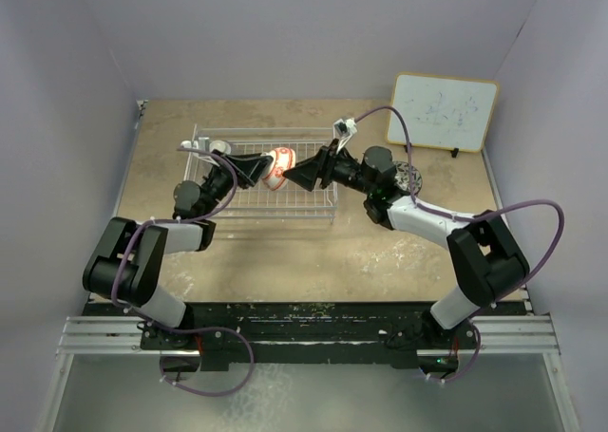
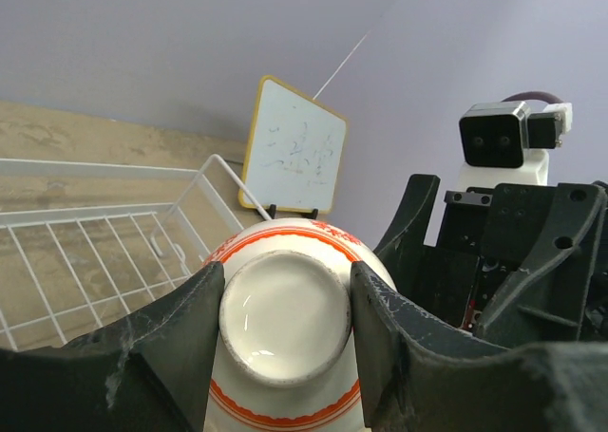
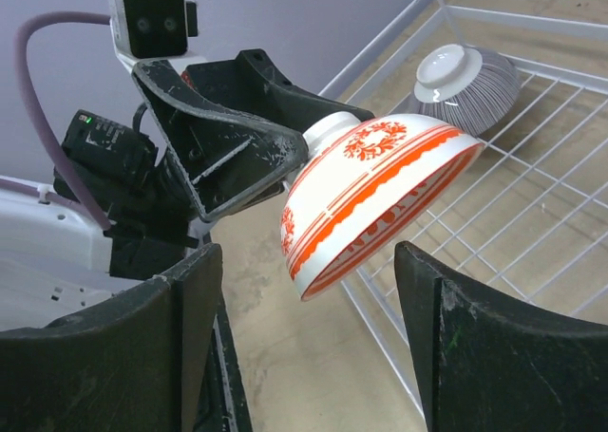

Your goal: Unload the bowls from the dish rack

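Observation:
My left gripper (image 1: 262,167) is shut on the foot of an orange-and-white bowl (image 1: 278,166) and holds it tilted above the white wire dish rack (image 1: 249,197). In the left wrist view the fingers (image 2: 180,318) clamp the bowl's base ring (image 2: 283,320). My right gripper (image 1: 293,174) is open, its jaws spread just short of the bowl's rim (image 3: 380,190), not touching it. A grey striped bowl (image 3: 470,76) lies tipped in the rack's far left corner (image 1: 217,148).
A grey-patterned bowl (image 1: 408,178) sits on the table right of the rack, behind my right arm. A white board with an orange frame (image 1: 445,112) stands at the back right. Purple walls enclose the table.

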`<state>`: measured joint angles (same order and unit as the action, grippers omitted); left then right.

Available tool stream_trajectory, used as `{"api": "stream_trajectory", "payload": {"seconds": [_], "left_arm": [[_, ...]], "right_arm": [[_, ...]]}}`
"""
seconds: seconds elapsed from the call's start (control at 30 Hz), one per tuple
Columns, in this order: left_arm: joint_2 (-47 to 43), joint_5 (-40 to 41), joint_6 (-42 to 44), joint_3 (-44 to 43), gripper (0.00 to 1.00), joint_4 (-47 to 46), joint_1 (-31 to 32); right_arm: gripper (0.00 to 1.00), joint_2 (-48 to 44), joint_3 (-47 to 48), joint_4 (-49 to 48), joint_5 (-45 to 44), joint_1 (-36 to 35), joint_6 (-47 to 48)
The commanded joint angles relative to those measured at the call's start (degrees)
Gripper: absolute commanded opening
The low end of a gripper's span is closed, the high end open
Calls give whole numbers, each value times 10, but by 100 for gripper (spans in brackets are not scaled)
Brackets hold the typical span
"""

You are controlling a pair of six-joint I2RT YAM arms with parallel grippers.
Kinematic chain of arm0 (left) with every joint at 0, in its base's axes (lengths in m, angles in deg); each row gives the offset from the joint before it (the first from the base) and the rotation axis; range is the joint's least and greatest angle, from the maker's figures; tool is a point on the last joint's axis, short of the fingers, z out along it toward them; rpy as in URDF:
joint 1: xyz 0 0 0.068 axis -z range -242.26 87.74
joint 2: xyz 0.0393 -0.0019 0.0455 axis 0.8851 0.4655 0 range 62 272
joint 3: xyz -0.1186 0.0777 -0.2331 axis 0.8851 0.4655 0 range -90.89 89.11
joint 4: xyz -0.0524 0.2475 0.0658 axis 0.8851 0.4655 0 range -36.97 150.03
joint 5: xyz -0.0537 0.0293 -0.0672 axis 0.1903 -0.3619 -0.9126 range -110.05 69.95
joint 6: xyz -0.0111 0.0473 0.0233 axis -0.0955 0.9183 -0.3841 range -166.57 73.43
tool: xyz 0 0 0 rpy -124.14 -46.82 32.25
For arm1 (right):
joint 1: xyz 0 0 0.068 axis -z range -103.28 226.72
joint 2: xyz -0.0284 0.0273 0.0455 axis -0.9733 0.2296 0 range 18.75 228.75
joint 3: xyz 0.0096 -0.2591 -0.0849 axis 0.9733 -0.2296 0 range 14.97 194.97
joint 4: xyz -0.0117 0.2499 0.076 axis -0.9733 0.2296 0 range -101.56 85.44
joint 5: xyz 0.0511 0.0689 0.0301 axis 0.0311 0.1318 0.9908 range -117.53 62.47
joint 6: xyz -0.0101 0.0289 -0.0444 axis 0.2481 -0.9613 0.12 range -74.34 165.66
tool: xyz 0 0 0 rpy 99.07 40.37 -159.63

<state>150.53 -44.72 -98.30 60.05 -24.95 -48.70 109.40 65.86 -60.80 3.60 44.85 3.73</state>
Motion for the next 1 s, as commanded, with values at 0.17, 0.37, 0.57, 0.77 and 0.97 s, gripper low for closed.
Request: {"api": "stream_trajectory", "payload": {"seconds": [0.17,0.37,0.57,0.77,0.97], "left_arm": [[13,-6,-37,14,0,-164,-2],[-8,12,-27,27,0,-164,-2],[-15,5,-30,19,0,-164,-2],[-11,-2,-31,18,0,-164,-2],[-8,-9,-35,18,0,-164,-2]], "right_arm": [[62,15,11,-136,35,-13,-30],[50,19,6,-173,45,-15,-39],[35,38,10,-216,62,-15,-65],[16,64,9,-285,80,-15,-111],[0,95,12,-361,101,-15,-162]]}}
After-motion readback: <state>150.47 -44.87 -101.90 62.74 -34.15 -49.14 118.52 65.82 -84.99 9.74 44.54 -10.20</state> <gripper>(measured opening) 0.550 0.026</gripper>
